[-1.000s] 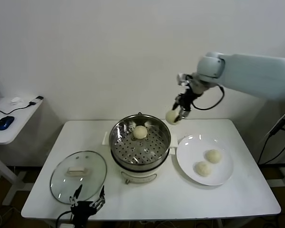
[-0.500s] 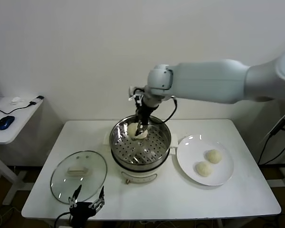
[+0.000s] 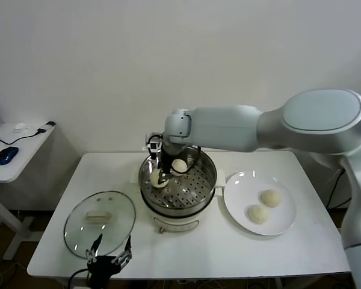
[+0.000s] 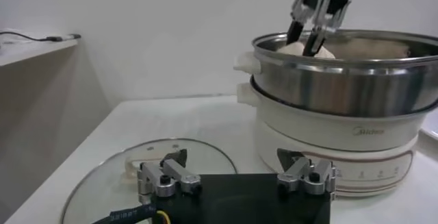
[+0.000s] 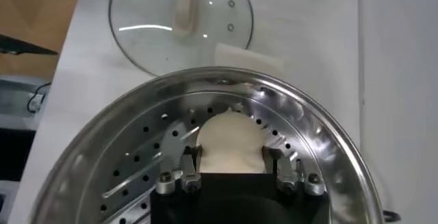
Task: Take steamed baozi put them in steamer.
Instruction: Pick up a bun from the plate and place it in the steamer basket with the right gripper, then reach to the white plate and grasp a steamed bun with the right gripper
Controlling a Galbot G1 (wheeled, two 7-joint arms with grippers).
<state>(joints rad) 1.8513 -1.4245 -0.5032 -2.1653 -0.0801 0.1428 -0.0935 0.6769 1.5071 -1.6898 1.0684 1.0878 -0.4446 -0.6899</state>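
The steel steamer [image 3: 195, 191] stands on its cream pot base at the table's middle. One baozi [image 3: 179, 165] lies at the back of the basket. My right gripper [image 3: 160, 176] reaches down into the basket's left side, opening around a second baozi [image 3: 155, 179]. In the right wrist view, that baozi [image 5: 229, 140] is between the fingers [image 5: 187, 166] just above the perforated bottom [image 5: 123, 157]. Two more baozi [image 3: 269, 197] [image 3: 257, 213] lie on the white plate [image 3: 289, 226]. My left gripper [image 3: 110, 257] is open and empty at the table's front edge.
The glass lid [image 3: 99, 224] with a white handle lies flat at the front left, just beyond my left gripper, and shows in the left wrist view [image 4: 116, 177]. A side table [image 3: 12, 150] with a blue mouse stands at the far left.
My right arm swung left from beside the plate to over the steamer and lowered its baozi into the left side of the basket. The left arm has not moved.
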